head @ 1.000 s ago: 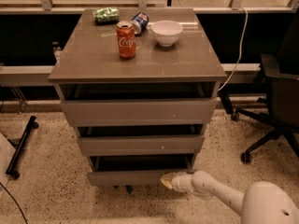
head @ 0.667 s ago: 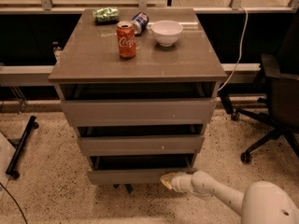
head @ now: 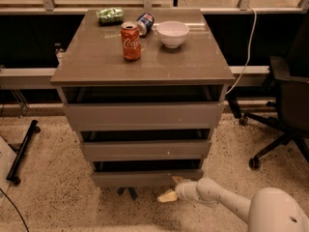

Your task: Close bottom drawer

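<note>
- As the front of the bottom drawer [head: 145, 178] sits only slightly forward of the cabinet [head: 96, 64] body, with no inner tray on show, I judge the closing nearly done, short of flush at most.
- A dark strip runs above the front. The middle drawer [head: 145, 150] and top drawer [head: 142, 116] show similar strips, so this alone does not prove a gap.
- Left to do, as a judgement: a last short push inward, then pull the arm clear.
- Gripper [head: 172, 188]: low, near the floor, at the right end of the bottom drawer's front. Its fingers are spread and pinch nothing. The upper fingertip [head: 176, 179] is at the front's lower edge, apparently touching it; the lower one hangs below the drawer.
- Drawer location: lowest of three, just above the speckled floor.
- Drawer look: flat grey-brown front, no handle, narrower band than the top front, level, no visible damage.
- Cabinet top carries a cola can [head: 131, 41] and a white bowl [head: 173, 34], both upright.
</note>
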Robot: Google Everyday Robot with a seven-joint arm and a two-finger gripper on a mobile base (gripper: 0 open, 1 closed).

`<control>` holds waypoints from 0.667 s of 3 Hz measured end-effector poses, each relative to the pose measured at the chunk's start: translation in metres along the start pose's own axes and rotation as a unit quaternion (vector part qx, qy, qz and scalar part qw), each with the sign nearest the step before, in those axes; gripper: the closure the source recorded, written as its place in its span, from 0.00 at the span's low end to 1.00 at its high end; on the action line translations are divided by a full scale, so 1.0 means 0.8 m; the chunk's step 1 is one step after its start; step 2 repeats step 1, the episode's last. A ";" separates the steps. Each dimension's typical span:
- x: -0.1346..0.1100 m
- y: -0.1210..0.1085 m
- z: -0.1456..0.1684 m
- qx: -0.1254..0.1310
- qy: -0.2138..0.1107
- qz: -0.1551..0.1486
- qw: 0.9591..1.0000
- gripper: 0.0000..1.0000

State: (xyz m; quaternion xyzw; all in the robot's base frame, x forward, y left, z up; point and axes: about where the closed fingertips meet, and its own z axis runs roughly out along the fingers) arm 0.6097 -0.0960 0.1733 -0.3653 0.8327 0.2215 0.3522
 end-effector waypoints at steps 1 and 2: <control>0.000 0.000 0.000 0.000 0.000 0.000 1.000 0.00; 0.000 0.000 0.000 0.000 0.000 0.000 1.000 0.00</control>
